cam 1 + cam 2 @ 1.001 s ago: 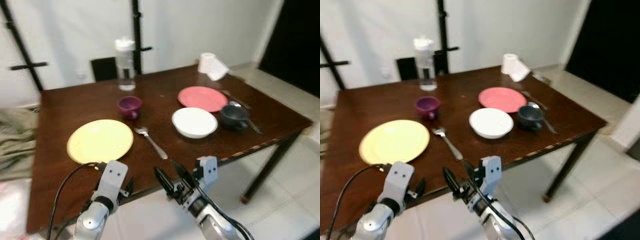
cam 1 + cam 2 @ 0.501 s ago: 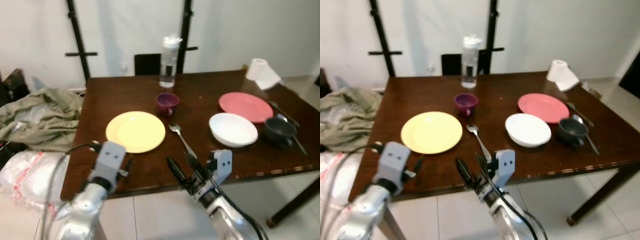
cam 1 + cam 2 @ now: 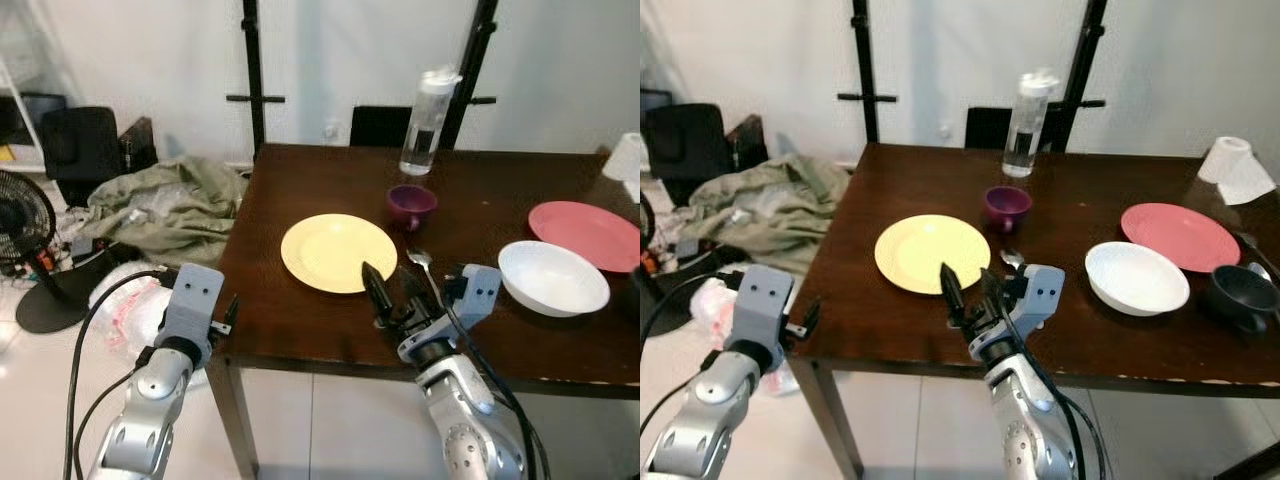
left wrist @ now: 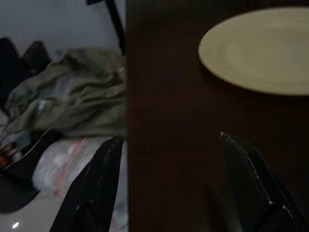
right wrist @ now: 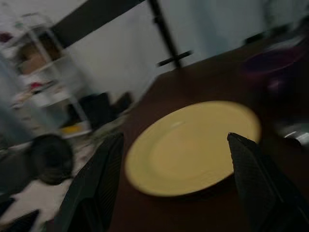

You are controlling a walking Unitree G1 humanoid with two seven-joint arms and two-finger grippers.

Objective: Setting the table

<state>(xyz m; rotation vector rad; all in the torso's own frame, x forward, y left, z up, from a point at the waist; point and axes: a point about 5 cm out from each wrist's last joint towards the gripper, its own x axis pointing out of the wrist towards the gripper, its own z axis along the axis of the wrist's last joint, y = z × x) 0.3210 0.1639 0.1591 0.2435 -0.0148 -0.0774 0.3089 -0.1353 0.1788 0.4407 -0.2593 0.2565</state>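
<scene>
A dark wooden table (image 3: 300, 330) is carrying the dishes. A yellow plate (image 3: 338, 252) is lying just beyond the right hand (image 3: 388, 296), whose fingers are spread over the table's near edge. A fork (image 3: 420, 262) is lying right beside that hand, on its far side. Past the fork, a purple cup (image 3: 411, 204) is standing, and behind it a clear water bottle (image 3: 423, 122). Out to the right of the hand, a white bowl (image 3: 552, 277) is sitting, with a pink plate (image 3: 587, 221) beyond it, a dark mug (image 3: 1239, 296) further right, and a paper roll (image 3: 1230, 167) at the far corner.
</scene>
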